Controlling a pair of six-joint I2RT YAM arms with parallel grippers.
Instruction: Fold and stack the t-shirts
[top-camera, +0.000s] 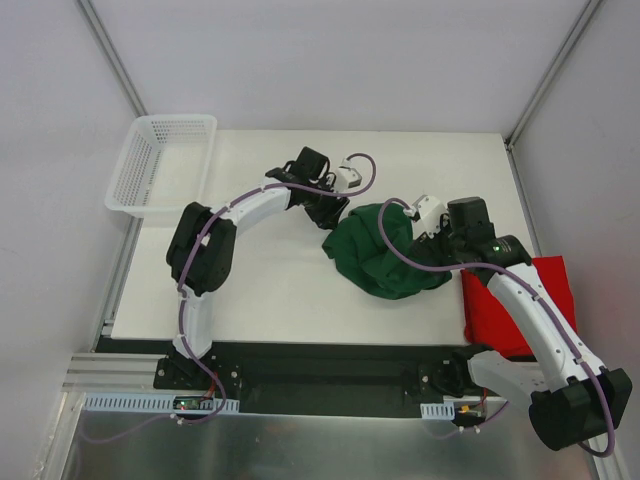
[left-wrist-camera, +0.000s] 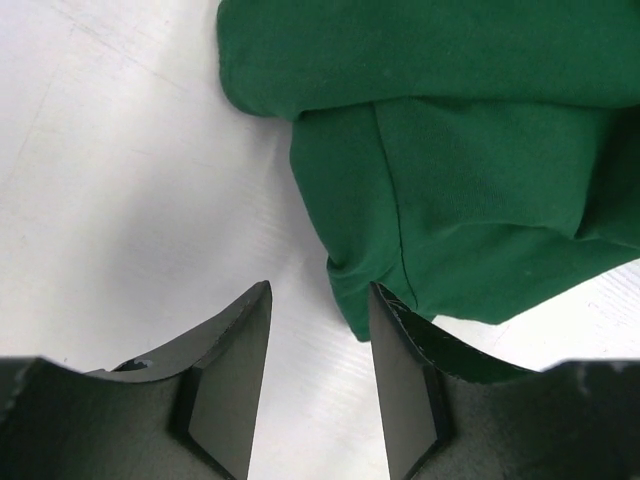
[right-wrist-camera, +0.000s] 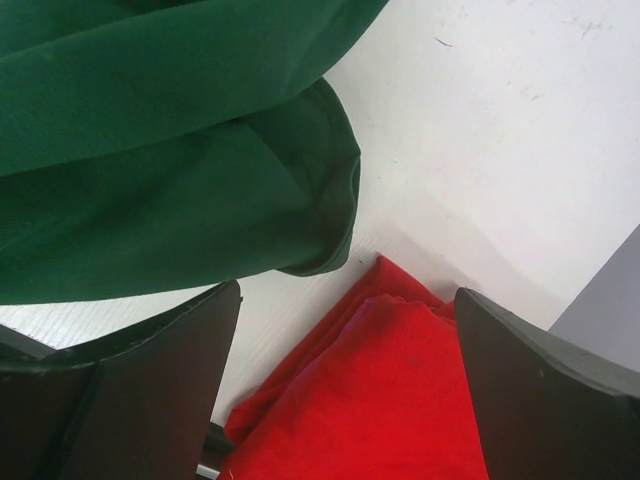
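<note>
Top external view: a crumpled green t-shirt (top-camera: 385, 252) lies on the white desk (top-camera: 270, 290). A red t-shirt (top-camera: 515, 305) lies at the desk's right edge, partly under the right arm. Left wrist view: the left gripper (left-wrist-camera: 320, 295) is half spread and empty, with a green corner just touching one finger. Right wrist view: the right gripper (right-wrist-camera: 348, 290) is spread wide over the edges of both shirts. Risks: the left gripper could close on bare desk, or the right gripper could catch red cloth along with green and drag both.
</note>
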